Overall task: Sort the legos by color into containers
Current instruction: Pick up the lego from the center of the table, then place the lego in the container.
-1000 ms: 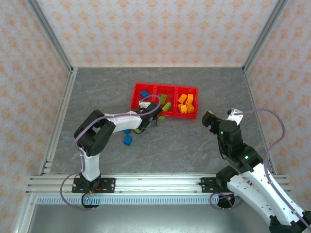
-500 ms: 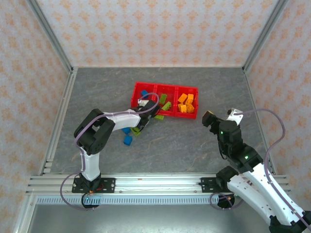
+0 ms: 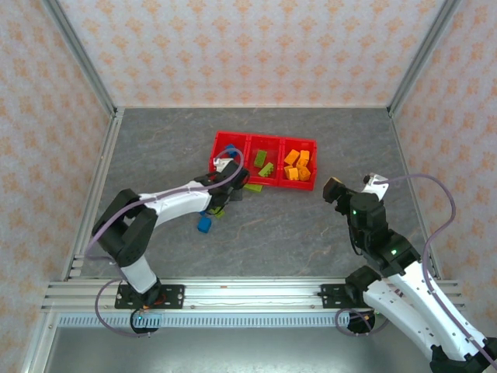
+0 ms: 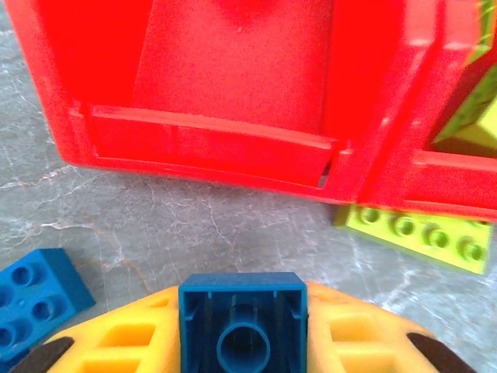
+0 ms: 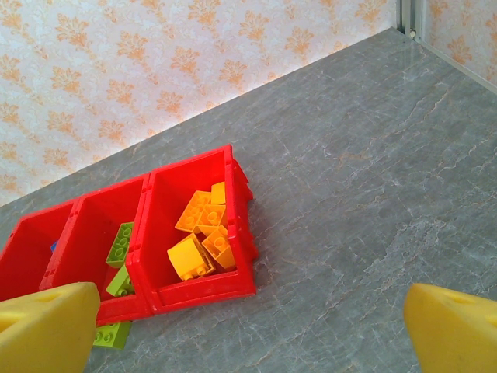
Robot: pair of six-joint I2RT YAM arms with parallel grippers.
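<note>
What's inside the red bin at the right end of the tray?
Several orange-yellow bricks lie heaped in that right bin. Whatever sits beneath the heap is covered, so I cannot tell.

The bench [image 3: 311, 233] is grey and marbled. 3 orange-patterned walls [image 3: 248, 47] enclose it, edged by aluminium rails [image 3: 248, 292].

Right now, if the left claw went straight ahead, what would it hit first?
Probably the near wall of the red tray; the blue brick in the left gripper would touch first, height permitting.
</note>
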